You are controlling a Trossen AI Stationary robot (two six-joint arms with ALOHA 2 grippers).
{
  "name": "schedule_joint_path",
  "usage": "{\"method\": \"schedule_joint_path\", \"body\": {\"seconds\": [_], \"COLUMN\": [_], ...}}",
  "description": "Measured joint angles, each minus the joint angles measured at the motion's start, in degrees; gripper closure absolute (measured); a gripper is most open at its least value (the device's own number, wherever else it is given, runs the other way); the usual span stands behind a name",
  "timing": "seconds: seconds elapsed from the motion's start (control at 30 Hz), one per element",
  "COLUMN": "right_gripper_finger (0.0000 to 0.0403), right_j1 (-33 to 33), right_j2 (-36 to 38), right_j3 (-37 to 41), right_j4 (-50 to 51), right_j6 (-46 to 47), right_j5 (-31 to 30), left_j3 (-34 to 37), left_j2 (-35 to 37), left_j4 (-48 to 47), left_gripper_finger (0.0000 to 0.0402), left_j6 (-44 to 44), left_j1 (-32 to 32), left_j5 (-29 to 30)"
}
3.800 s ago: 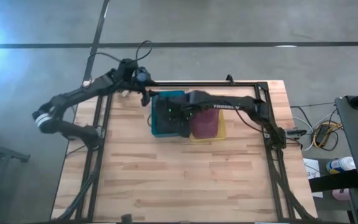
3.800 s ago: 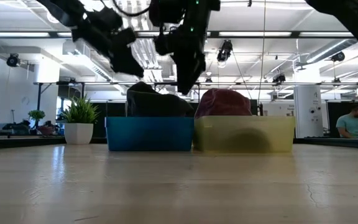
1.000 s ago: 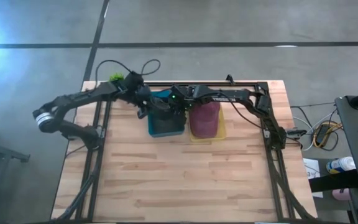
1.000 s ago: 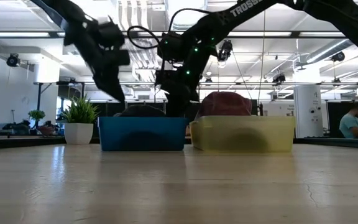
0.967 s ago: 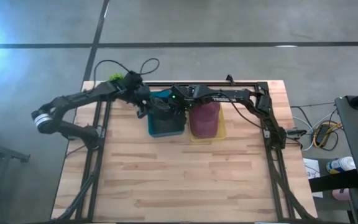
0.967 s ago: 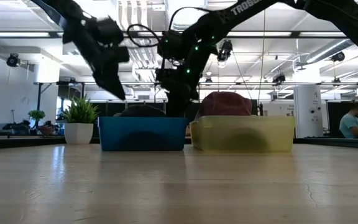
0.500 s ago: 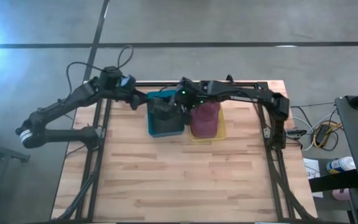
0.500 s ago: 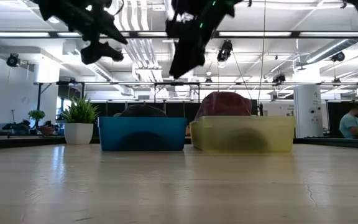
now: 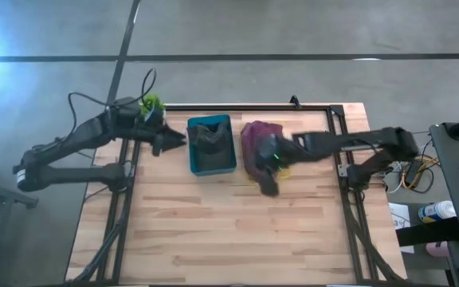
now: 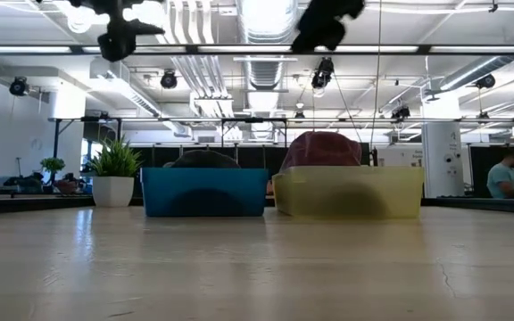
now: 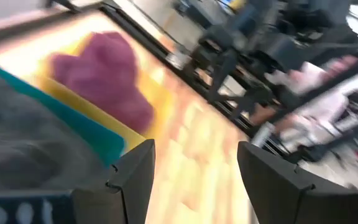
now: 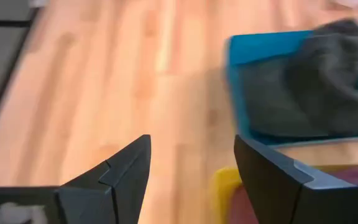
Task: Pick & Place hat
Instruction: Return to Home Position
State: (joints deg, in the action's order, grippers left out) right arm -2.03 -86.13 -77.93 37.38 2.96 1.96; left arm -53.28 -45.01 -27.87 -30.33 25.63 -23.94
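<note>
**Wooden table (image 9: pixel 213 231) under workshop strip lights: caps binned, both arms empty and raised.**

The blue bin (image 9: pixel 191 155) and yellow bin (image 10: pixel 351 192) stand side by side toward the far edge of the table. The gray caps (image 9: pixel 211 142) lie as one dark heap in the blue bin, too bunched to count. The red cap (image 10: pixel 321 148) mounds above the yellow bin's rim. The left gripper (image 11: pixel 194 149) hangs just beside the blue bin's outer side, fingers spread with nothing between them. The right gripper (image 12: pixel 191 142) hovers over the near edge of the yellow bin, also spread and empty. The low view shows both well above the bins. With nothing loose on the boards, sorting looks finished and the step in hand is the return to rest. Next, each arm should fold back toward its own base, staying high enough not to snag a cap or nudge a bin.
</note>
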Motion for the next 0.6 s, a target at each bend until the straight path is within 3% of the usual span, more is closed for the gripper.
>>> {"method": "schedule_joint_path", "body": {"seconds": [0.17, 0.37, 0.6], "right_gripper_finger": [0.0175, 0.0174, 0.0175], "right_j1": [-7.95, -11.01, -15.97], "right_j2": [9.74, 19.84, 29.04], "right_j3": [10.61, 20.12, 35.05], "right_j4": [-6.88, -9.23, -37.43], "right_j6": [7.11, 21.97, 19.27], "right_j5": [-3.7, -6.73, -0.11], "left_j3": [0.04, 0.07, 0.59], "left_j2": [0.9, 0.44, 0.21], "left_j4": [0.0, 0.25, 7.02], "left_gripper_finger": [0.0179, 0.0179, 0.0179], "left_j6": [-5.24, -14.54, -10.29], "left_j1": [-7.77, -12.37, -21.01], "left_j5": [0.02, 3.54, 4.93]}}
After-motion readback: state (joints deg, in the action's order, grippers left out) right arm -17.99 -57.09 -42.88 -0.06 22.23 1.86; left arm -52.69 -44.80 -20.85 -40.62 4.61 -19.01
